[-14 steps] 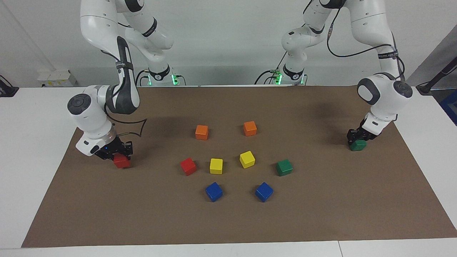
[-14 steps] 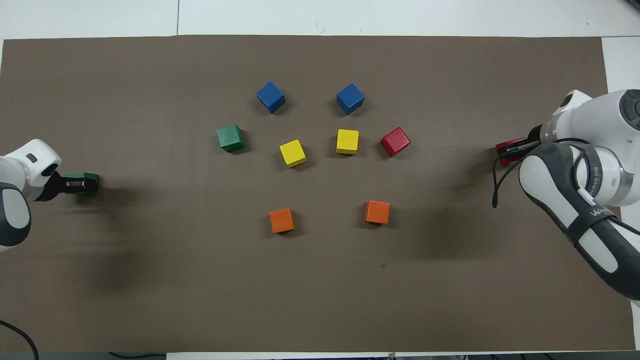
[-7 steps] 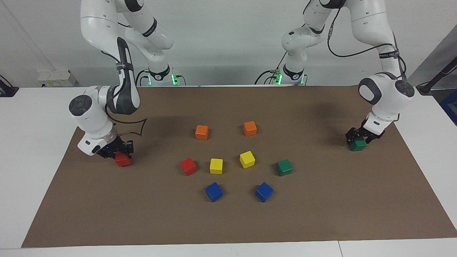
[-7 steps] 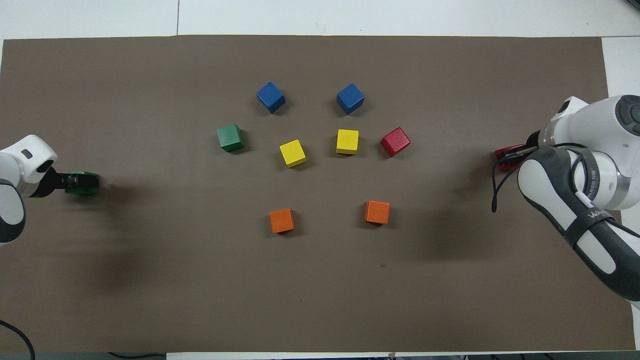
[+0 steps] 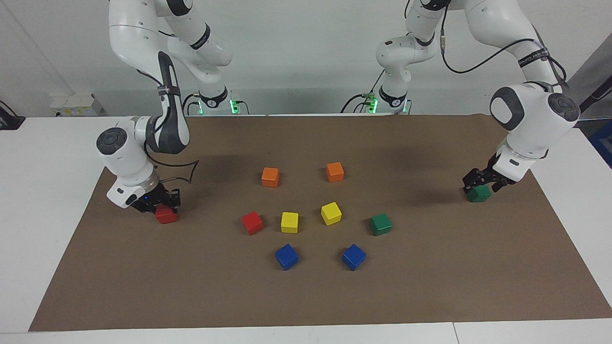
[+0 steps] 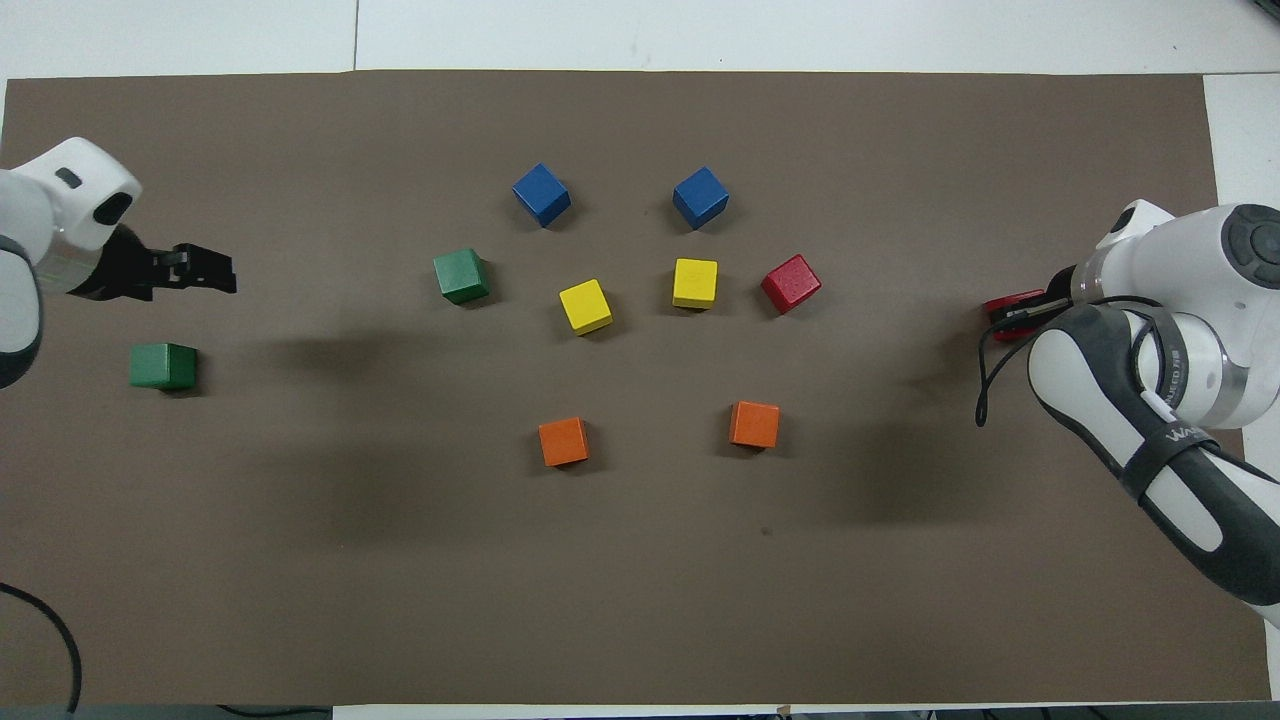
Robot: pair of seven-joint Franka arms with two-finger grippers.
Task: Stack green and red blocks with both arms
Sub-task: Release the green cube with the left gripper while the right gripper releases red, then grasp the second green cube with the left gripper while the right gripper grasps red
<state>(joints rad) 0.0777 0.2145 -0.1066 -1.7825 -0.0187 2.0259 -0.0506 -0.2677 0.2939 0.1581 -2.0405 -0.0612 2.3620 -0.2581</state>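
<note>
Eight blocks cluster mid-tabletop; one lone block lies toward the left arm's end. Another lies toward the right arm's end.

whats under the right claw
A red block sits on the brown mat under the right claw. The claw covers the block's upper part, so contact there cannot be seen.

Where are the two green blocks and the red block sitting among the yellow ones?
Green block by left arm (image 6: 163, 365), overhead view, top face.
Middle green block (image 6: 461, 275), overhead view, top face.
Middle red block (image 5: 252, 222), facing view, top face.
</note>
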